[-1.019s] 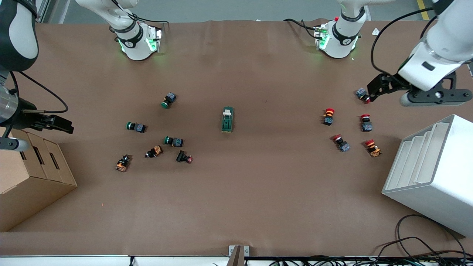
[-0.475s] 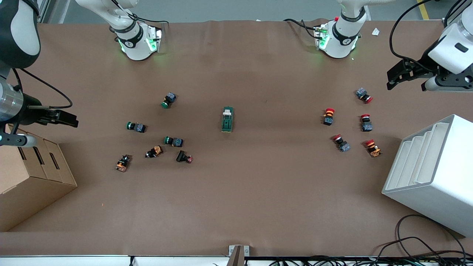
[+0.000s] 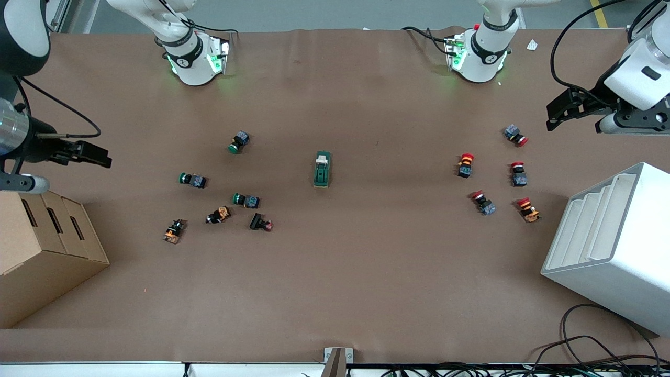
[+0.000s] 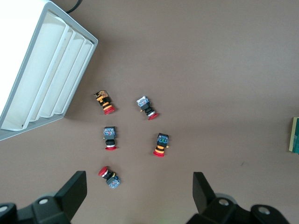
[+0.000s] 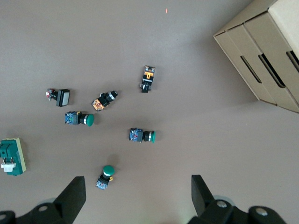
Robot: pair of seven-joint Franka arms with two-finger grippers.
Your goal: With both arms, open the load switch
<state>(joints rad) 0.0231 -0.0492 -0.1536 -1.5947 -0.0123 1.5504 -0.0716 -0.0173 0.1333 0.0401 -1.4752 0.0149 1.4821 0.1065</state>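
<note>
The load switch (image 3: 322, 169) is a dark green oblong block with a cream lever piece at the end toward the robots' bases. It lies flat in the middle of the table, between the two groups of push buttons. It also shows at the edge of the right wrist view (image 5: 11, 156) and as a sliver in the left wrist view (image 4: 295, 135). My left gripper (image 3: 554, 116) hangs open and empty over the left arm's end of the table, above a red push button (image 4: 109, 176). My right gripper (image 3: 102, 157) hangs open and empty over the right arm's end, above a green push button (image 5: 105, 176).
Several green, orange and red push buttons (image 3: 246, 200) lie toward the right arm's end, and several red-capped ones (image 3: 483, 202) toward the left arm's end. A cardboard box (image 3: 42, 246) stands at the right arm's end. A white slotted rack (image 3: 612, 241) stands at the left arm's end.
The left gripper has drawn back from over the red button toward its end of the table. The right gripper has shifted toward the robots' bases. The load switch has not moved.
</note>
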